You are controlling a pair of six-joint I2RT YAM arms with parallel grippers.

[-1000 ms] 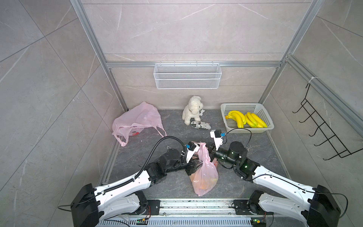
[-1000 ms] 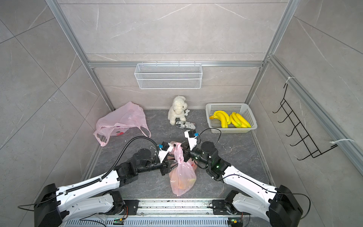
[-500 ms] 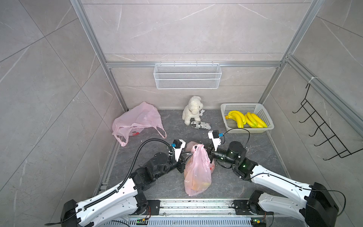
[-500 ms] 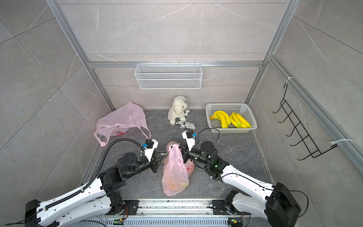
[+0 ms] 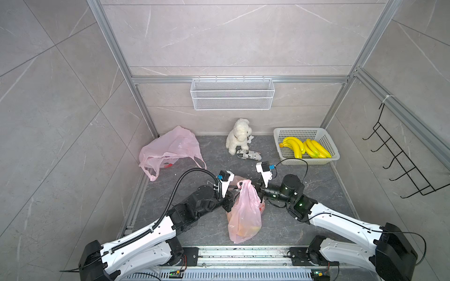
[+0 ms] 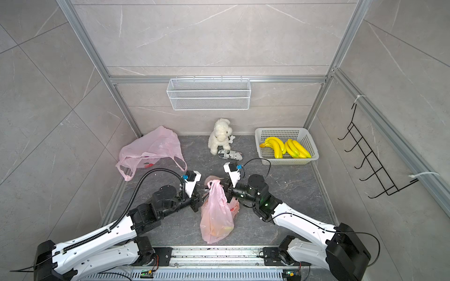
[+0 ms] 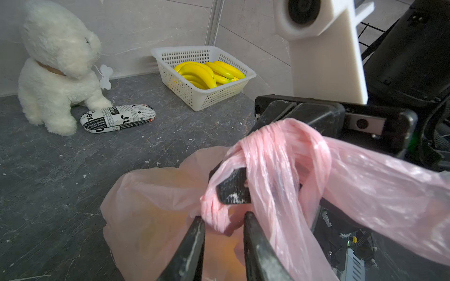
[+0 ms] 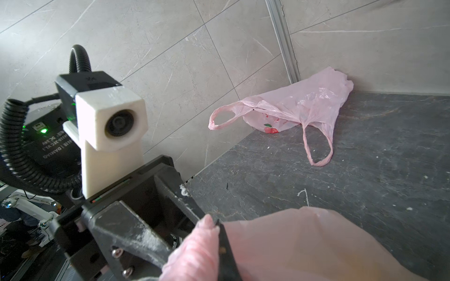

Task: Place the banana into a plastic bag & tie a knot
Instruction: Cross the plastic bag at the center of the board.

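Observation:
The pink plastic bag (image 5: 243,214) (image 6: 215,219) hangs between both arms, its bottom on the floor. The banana shows as a yellow shape through the film (image 5: 246,230) (image 7: 158,219). Its handles are twisted and looped around my right gripper (image 5: 253,188) (image 8: 216,223), which is shut on the bag's handle. My left gripper (image 5: 233,192) (image 7: 224,216) faces it from the other side. The left jaws stand a little apart, and a twisted handle end (image 7: 214,216) hangs at their tips without being pinched.
A second pink bag (image 5: 168,150) lies at the back left. A white plush dog (image 5: 238,136) and a printed case (image 5: 248,155) sit at the back. A white basket (image 5: 277,136) with bananas (image 5: 304,147) stands at the back right. A wire shelf (image 5: 231,97) hangs on the wall.
The bag has shifted a little to the left with the right gripper. My left gripper pulled back to the left, then came in again to the handles, with its jaws narrower than before.

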